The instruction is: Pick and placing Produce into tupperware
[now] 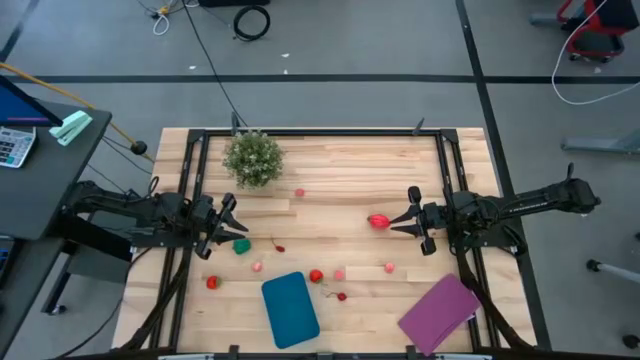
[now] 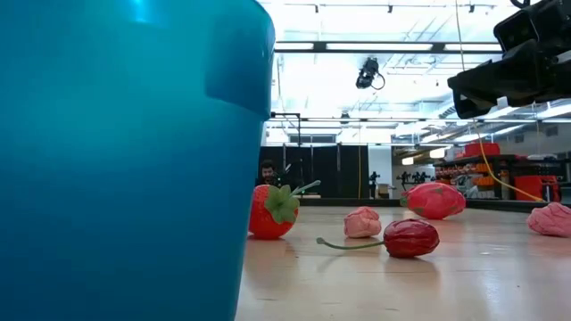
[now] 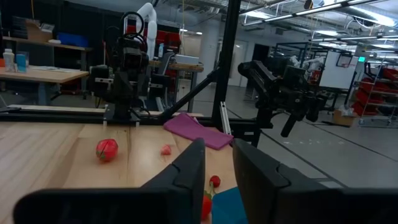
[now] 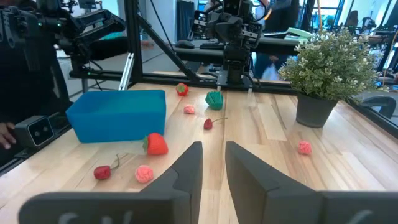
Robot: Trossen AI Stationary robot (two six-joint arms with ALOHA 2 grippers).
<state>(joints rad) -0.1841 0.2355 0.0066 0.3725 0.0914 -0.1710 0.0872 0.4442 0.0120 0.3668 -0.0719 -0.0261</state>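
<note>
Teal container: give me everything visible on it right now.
The tupperware is a shallow teal-blue rectangular tub with rounded corners, smooth and plastic-looking, no lid visible. It sits upright and open on the wooden table near the front edge, slightly rotated. From above its inside looks empty. A strawberry lies close beside one corner; whether it touches is unclear. Neither gripper is near it.

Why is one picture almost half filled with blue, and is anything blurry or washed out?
In the low view the tupperware stands right by the camera, so its wall fills the left side, with a pale glare patch near the top; ceiling lights wash out the background. In both wrist views the near fingers look soft.
</note>
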